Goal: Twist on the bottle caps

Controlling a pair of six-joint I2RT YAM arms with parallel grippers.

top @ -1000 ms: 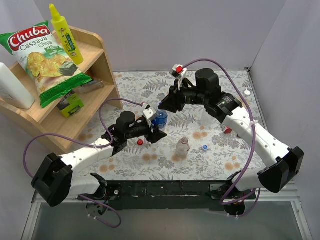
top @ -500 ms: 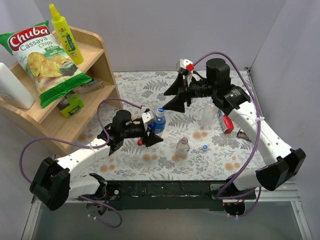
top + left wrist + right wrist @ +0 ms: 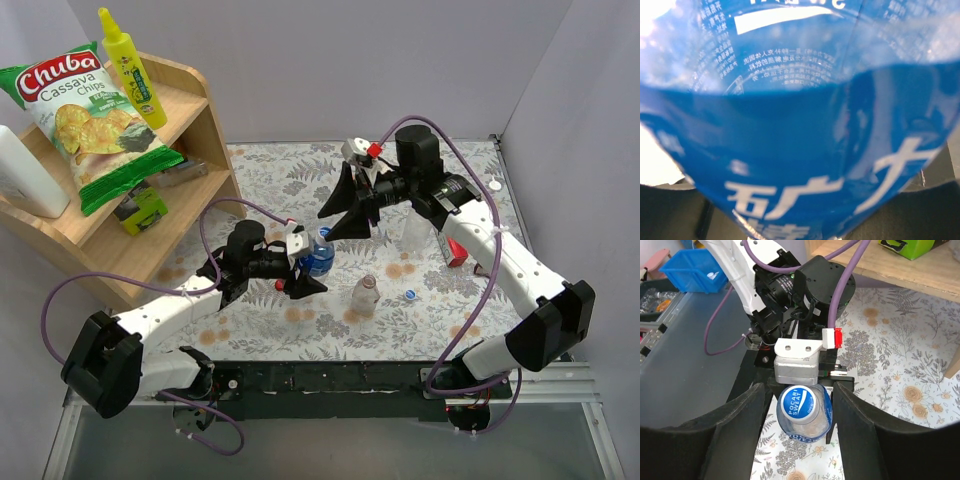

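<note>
Since the coming twist hangs on how the cap (image 3: pixel 797 405) faces the right claw (image 3: pixel 797 385), we start there. The blue cap sits on the neck of the bottle (image 3: pixel 319 260). In the right wrist view its printed top looks straight back at us, so we judge that the bottle's long axis runs nearly along that claw's line of approach. The cap lies low in the middle of that view, between the two dark fingers (image 3: pixel 735 440), which stand wide apart with nothing in them.

From above, the bottle leans at the centre of the frame, neck toward the upper right, and the right claw hangs just beyond the cap. Whether a finger touches it we cannot tell, nor how far the cap is threaded on. The left claw (image 3: pixel 303 268) is clamped on the bottle's body from the left, and its own camera shows only blue label. So the right arm is the nearer to the cap and the free one. We judge it needs a short advance along the axis, then closing and turning.

Further out on the counter (image 3: pixel 270 180), a red cap (image 3: pixel 281 285) lies just below and left of the left claw. A second blue cap (image 3: pixel 410 295) lies right of centre, near a clear bottle (image 3: pixel 365 293).
</note>
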